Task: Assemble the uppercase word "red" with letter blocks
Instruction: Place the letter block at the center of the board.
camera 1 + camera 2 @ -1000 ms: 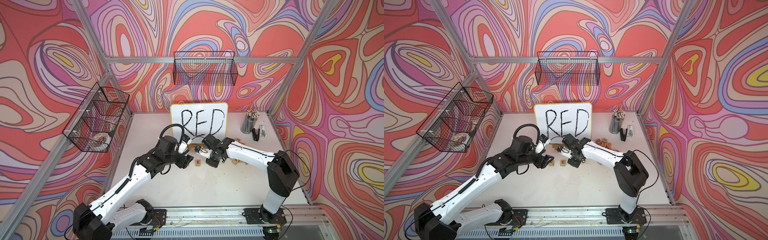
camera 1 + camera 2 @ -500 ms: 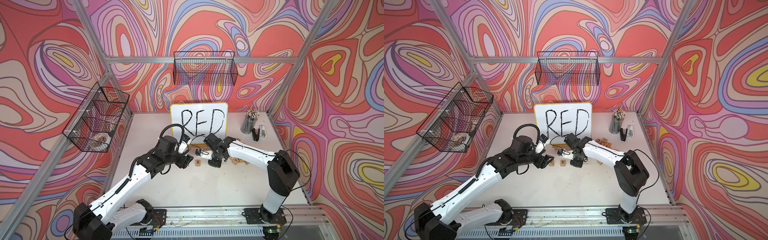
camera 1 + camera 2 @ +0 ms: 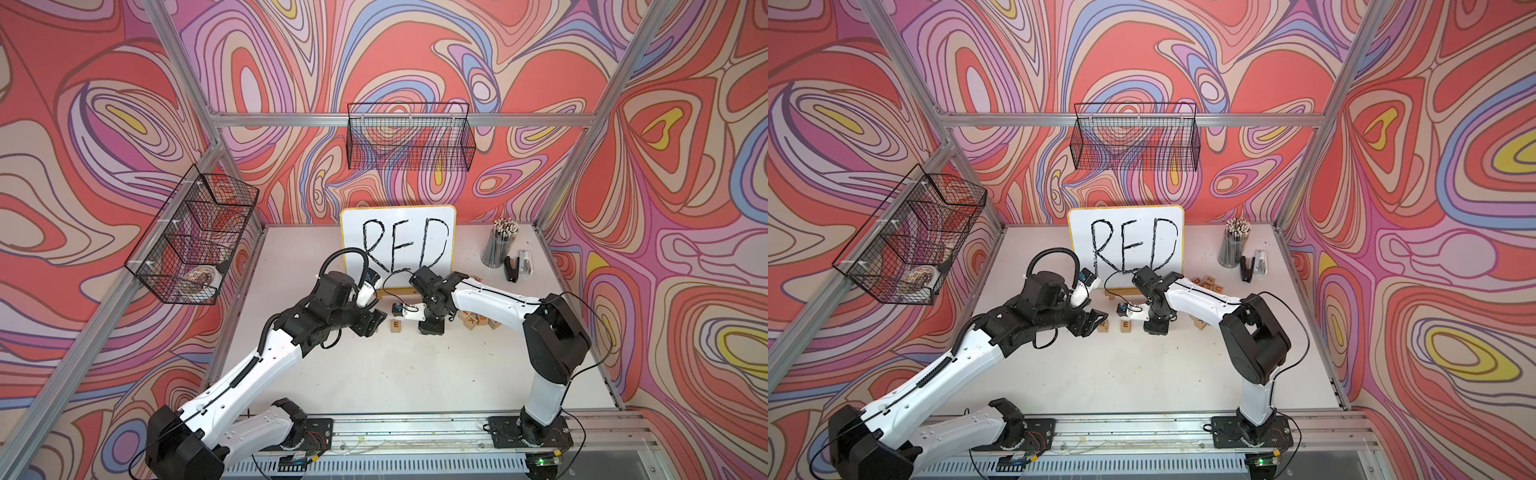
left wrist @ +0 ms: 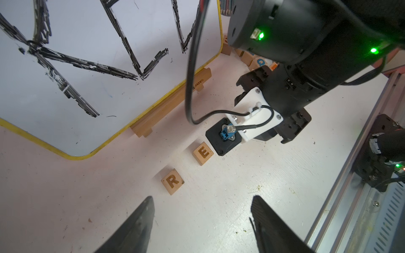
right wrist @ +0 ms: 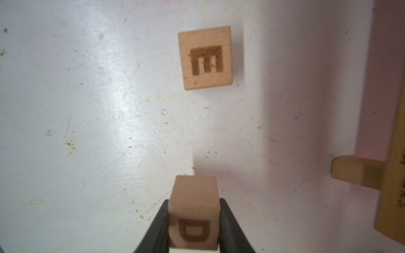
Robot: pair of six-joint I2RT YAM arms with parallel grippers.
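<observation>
- Since a second ago the left fingers (image 4: 135,225) have stayed where they were, while the right fingers (image 5: 160,230) have dropped a little closer to the counter (image 3: 395,374).
- From here I see the left fingers standing apart with nothing between them, near the counter's middle.
- Just ahead of them the R block (image 4: 172,181) lies flat, in front of the whiteboard (image 3: 399,245) that stands at the back edge.
- Next along, the E block (image 4: 202,153) sits beside it with a small gap.
- Right of the E and apart from it, the right fingers are clamped on the D block (image 5: 194,219). I cannot tell whether it touches the counter.
- Spare blocks (image 3: 471,320) lie scattered farther toward the right edge.
</observation>
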